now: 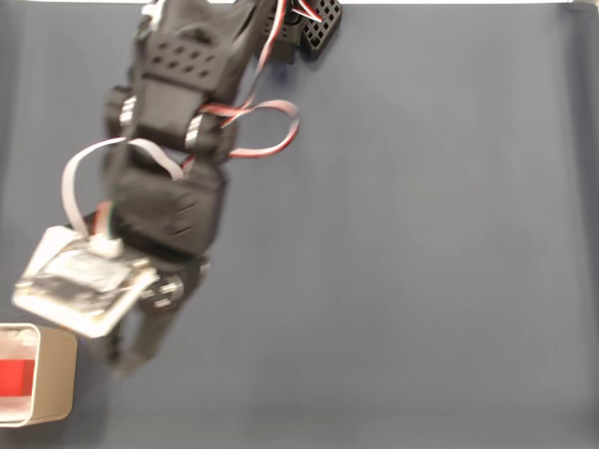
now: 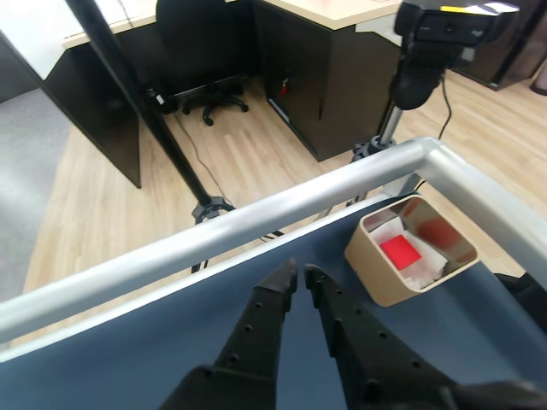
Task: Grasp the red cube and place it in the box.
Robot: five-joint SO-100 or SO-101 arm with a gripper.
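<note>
Red cube [image 2: 400, 252]: it lies inside the box, on the white lining, so the placing looks done; plain matte faces.
Box [image 2: 369, 265]: beige, rounded corners, thin rim; it stands at the counter's corner, just inside the metal rail.
Claw [image 2: 300, 278]: black plastic with rows of small holes; the fingertips are nearly together and hold nothing; it is apart from the box, probably because its job is finished.
Counter [image 1: 421, 281]: covered with a smooth dark blue mat.
Rail [image 2: 256, 222]: a rounded silver tube along the counter's edge.
</note>
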